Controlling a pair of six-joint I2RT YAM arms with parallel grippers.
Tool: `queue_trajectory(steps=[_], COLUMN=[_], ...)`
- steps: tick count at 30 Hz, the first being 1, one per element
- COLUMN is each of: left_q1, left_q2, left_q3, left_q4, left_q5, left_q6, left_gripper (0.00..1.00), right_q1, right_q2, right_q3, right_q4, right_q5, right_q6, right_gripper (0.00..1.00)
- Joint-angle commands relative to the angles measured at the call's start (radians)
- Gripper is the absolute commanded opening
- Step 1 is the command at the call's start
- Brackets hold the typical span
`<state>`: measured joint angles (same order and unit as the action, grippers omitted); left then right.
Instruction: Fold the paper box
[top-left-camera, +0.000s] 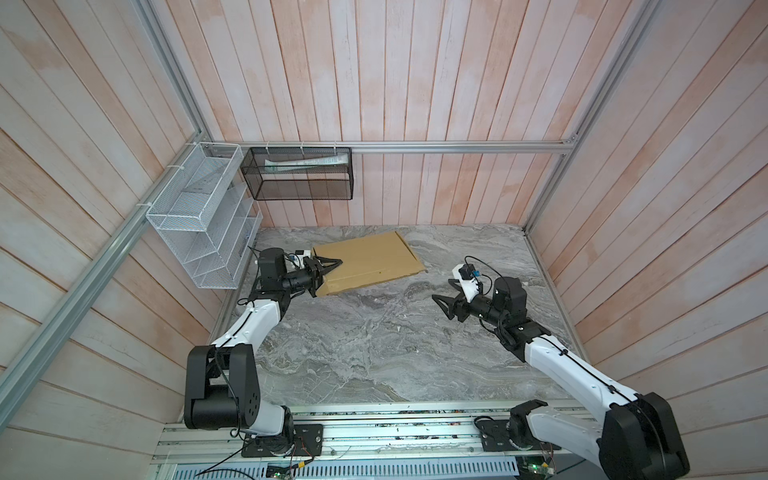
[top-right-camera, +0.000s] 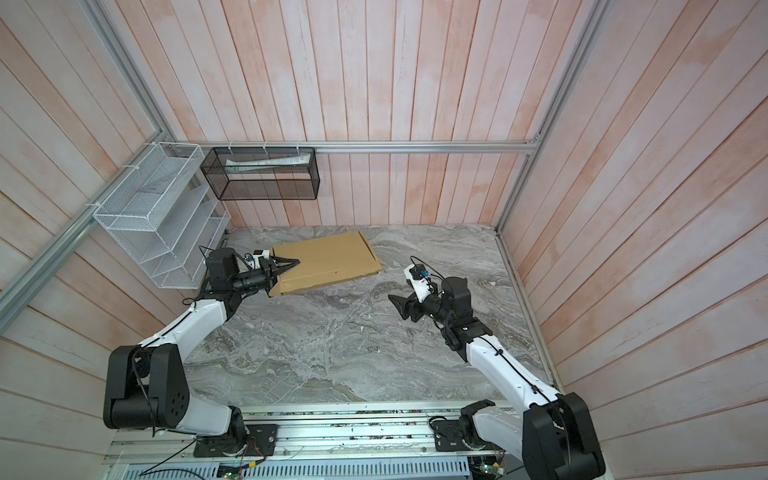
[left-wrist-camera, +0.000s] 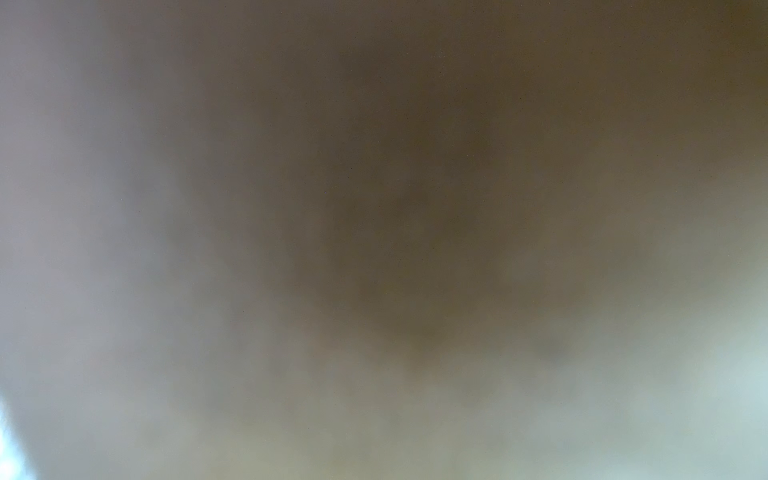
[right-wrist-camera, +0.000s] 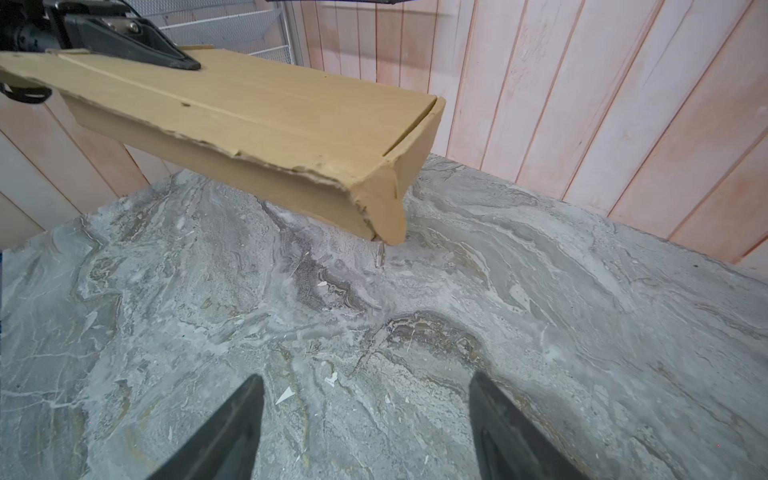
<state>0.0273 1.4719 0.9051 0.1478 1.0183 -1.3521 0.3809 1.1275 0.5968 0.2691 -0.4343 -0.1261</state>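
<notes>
White wire rack (top-left-camera: 195, 224) near left pincer (top-left-camera: 330, 268) gripping paper box (top-left-camera: 374, 257)

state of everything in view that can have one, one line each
paper box: folded shut into a shallow box, gripped at one end, tilted, held up well above the table
left gripper: shut on the paper box's end
right gripper: open, empty, above the table
black mesh basket: hung on the wall, papers inside
</notes>
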Motion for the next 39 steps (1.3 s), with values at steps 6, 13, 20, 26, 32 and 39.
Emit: queue_trajectory(steps=[6, 13, 20, 26, 32, 39], left_q1=[-0.014, 0.0, -0.022, -0.018, 0.006, 0.023], left_q2=[-0.062, -0.088, -0.092, -0.1, -0.097, -0.086], left_q3=[-0.012, 0.004, -0.006, 0.001, 0.056, 0.121], left_q4=[-0.148, -0.307, -0.397, -0.461, -0.609, -0.81], left_q5=[-0.074, -0.078, -0.061, -0.062, -0.061, -0.05], left_q6=[-0.081, -0.047, -0.073, -0.066, -0.007, 0.064], left_gripper=[0.35, 0.35, 0.32, 0.31, 0.31, 0.31], right_q1=[0.056, 0.061, 0.104, 0.129, 0.155, 0.167], right_q2=[0.008, 0.093, 0.101, 0.106, 0.117, 0.114], right_q3=[-0.096, -0.092, -0.146, -0.176, -0.207, -0.194], right_q4=[0.166, 0.221, 0.3, 0.331, 0.379, 0.357], right_q5=[0.15, 0.096, 0.069, 0.063, 0.086, 0.096], right_q6=[-0.128, -0.18, -0.248, -0.281, -0.291, -0.326], right_gripper=[0.81, 0.8, 0.8, 0.8, 0.8, 0.8])
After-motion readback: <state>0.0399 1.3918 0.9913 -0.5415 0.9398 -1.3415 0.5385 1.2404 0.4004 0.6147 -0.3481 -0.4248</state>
